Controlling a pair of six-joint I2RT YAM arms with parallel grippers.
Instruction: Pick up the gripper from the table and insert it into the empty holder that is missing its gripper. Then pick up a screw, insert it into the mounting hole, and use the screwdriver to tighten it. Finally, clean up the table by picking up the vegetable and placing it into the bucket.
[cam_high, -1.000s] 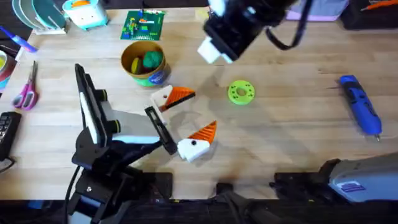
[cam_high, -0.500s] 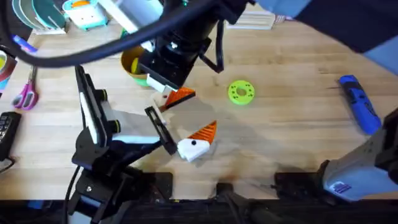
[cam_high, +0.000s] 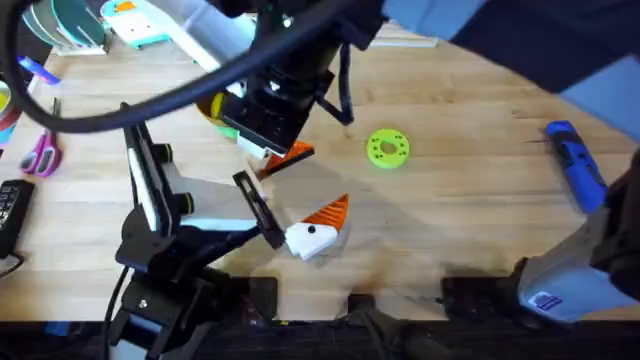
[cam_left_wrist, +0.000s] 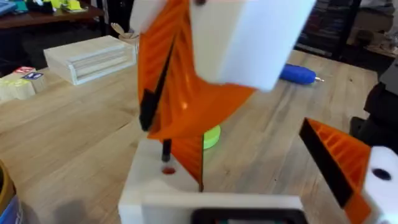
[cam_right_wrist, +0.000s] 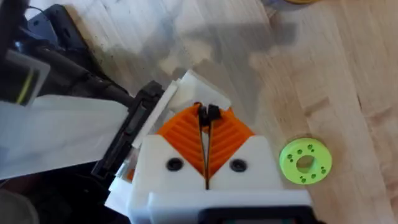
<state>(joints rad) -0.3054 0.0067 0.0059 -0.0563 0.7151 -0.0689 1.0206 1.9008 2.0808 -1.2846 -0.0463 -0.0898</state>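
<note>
On the wooden desk, the right hand, pads pressed together, has swung down over the holder; left hand spread. Insertion looks near.

Your right gripper has its orange pads pressed together above a white block; a green disc lies nearby.

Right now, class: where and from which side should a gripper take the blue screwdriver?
Take the screwdriver at mid-barrel, from straight above, closing across its width: it lies flat on the table, long and slim, with bare wood either side.
</note>
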